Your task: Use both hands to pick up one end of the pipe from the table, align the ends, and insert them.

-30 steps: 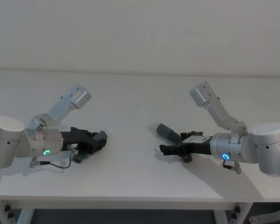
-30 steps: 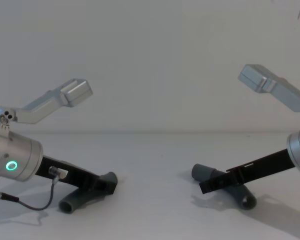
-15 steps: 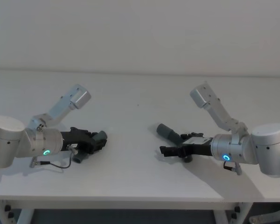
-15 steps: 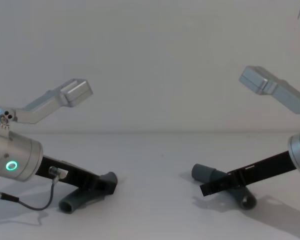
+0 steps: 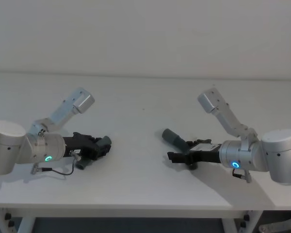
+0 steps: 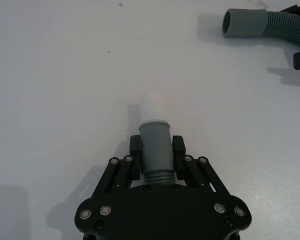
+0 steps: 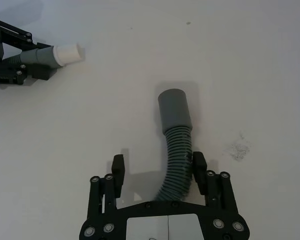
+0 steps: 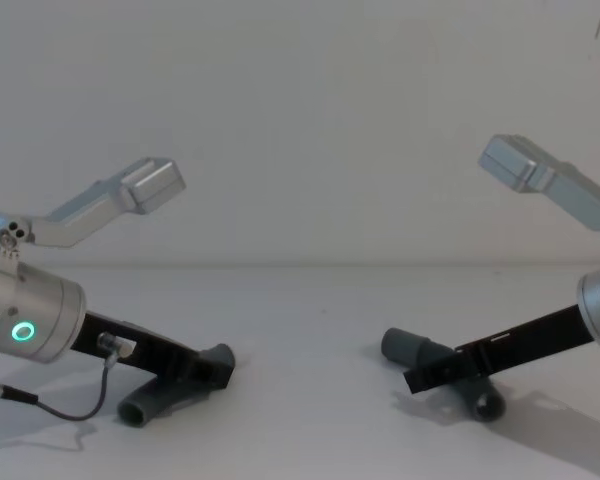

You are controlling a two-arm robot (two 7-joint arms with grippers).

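Left black claw [image 6: 156,150] clamps the white-tipped dark-grey ribbed hose [image 6: 155,135]. Right black claw [image 7: 159,162] gapes wide astride the grey-cuffed ribbed hose [image 7: 176,145], which lies on the white matte surface [image 7: 250,75].

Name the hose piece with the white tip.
The piece held by the left tool; the other piece, at the right tool, ends in a grey cuff.

Left claw [image 6: 156,146] clamped, right claw [image 7: 159,167] spread, both low, facing inward
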